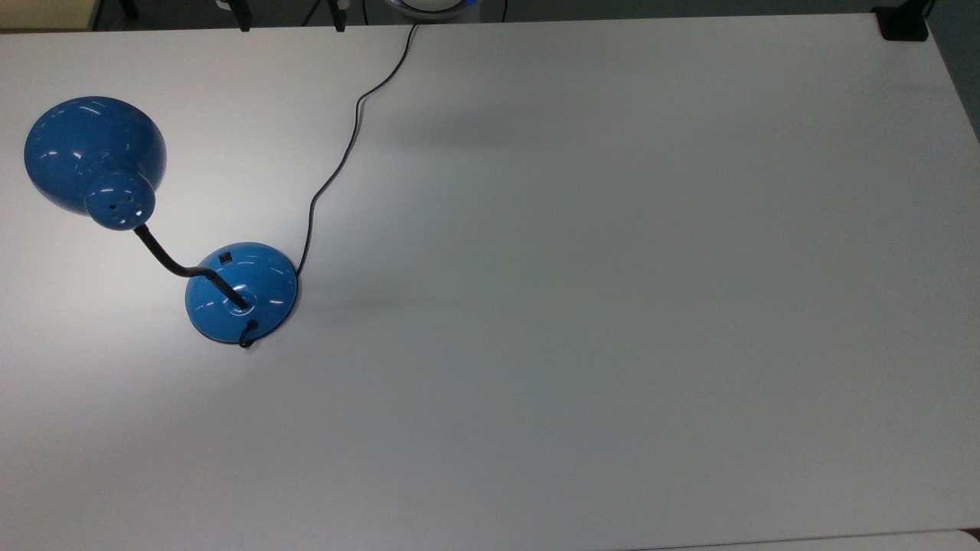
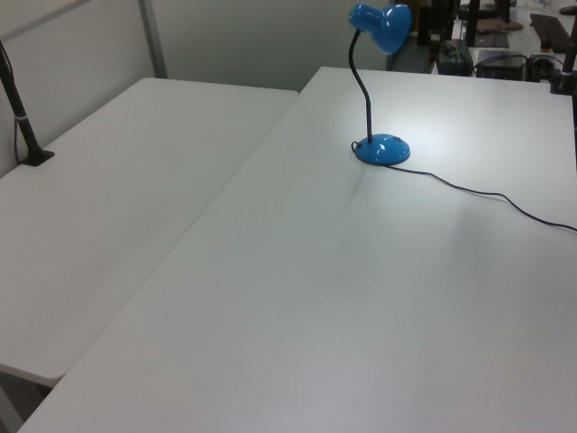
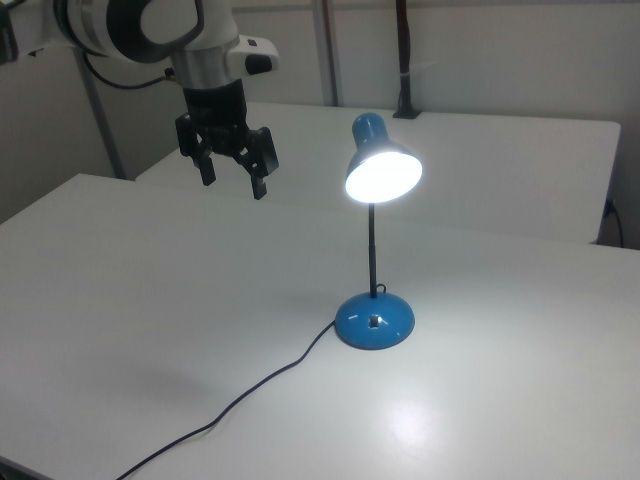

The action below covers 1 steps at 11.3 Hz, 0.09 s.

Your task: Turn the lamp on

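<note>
The lamp stands on the white table point(image 1: 612, 306), with its blue dome shade point(image 1: 96, 153) at the top view's left and its round base point(image 1: 241, 295) beside it. A small black switch point(image 1: 225, 259) sits on the base. In the right view the shade point(image 3: 382, 165) glows white and the lamp is lit, casting a bright patch on the table. My gripper point(image 3: 234, 186) hangs open and empty, high above the table, left of the lamp in the right view and well apart from it. Its fingertips point(image 1: 245, 27) poke in at the top view's top edge.
The thin black cord point(image 1: 337, 168) runs from the base to the table's far edge in the top view. A black clamp point(image 1: 903, 27) sits at the top view's top right corner. A second white table point(image 2: 135, 180) adjoins on the left view's left.
</note>
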Available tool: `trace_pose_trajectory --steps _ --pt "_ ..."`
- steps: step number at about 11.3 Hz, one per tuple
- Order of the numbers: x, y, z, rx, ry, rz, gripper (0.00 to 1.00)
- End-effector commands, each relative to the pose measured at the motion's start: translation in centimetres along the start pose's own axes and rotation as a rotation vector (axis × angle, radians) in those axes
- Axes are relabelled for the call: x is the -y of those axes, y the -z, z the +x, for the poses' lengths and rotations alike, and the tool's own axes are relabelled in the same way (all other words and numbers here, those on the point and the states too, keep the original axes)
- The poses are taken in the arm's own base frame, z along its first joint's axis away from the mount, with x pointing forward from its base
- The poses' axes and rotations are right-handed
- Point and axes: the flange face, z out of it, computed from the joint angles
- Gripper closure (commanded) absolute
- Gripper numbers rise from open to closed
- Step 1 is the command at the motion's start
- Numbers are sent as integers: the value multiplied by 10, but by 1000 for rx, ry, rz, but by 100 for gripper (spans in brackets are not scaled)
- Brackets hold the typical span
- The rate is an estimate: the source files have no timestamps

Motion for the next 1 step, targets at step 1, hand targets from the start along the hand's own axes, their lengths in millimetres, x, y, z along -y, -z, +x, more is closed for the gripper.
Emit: trace_pose_trajectory --steps 1 --pt "3 2 5 -24 1 -31 0"
